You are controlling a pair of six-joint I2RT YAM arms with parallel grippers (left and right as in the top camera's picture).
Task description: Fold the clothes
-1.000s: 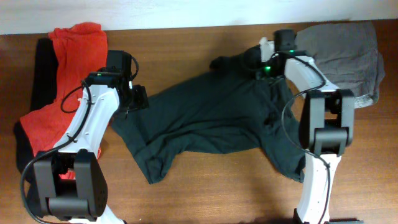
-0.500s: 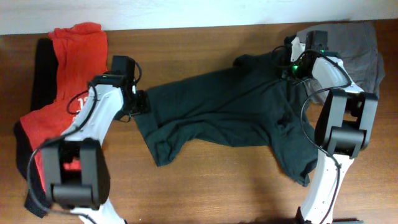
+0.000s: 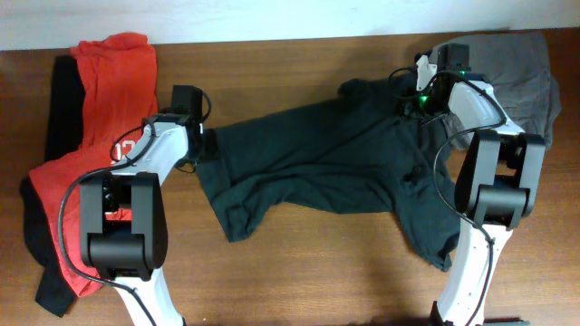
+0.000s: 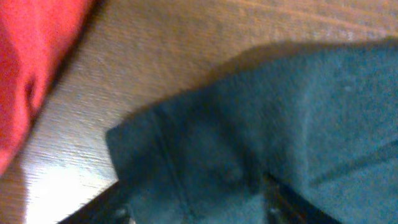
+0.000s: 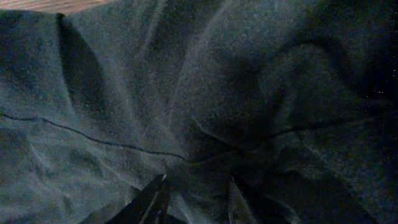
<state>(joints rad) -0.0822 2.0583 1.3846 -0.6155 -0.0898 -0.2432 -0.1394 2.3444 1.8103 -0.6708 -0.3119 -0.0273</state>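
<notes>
- Over the last second the large dark-green cotton T-shirt (image 3: 317, 163) has slid toward three o'clock, and the left arm has followed it.
- A crumpled red T-shirt with white print (image 3: 109, 81) lies at nine o'clock on the brown wooden tabletop (image 3: 317, 272), over a black garment (image 3: 60, 100).
- The left fingers (image 3: 207, 145) are closing on the green shirt's nine-o'clock edge.
- The green shirt stretches across the centre, wrinkled.
- The right fingers (image 5: 196, 199) rest part open on gathered green cloth at one o'clock.
- A grey garment (image 3: 517, 72) lies at two o'clock, touching the green shirt.
</notes>
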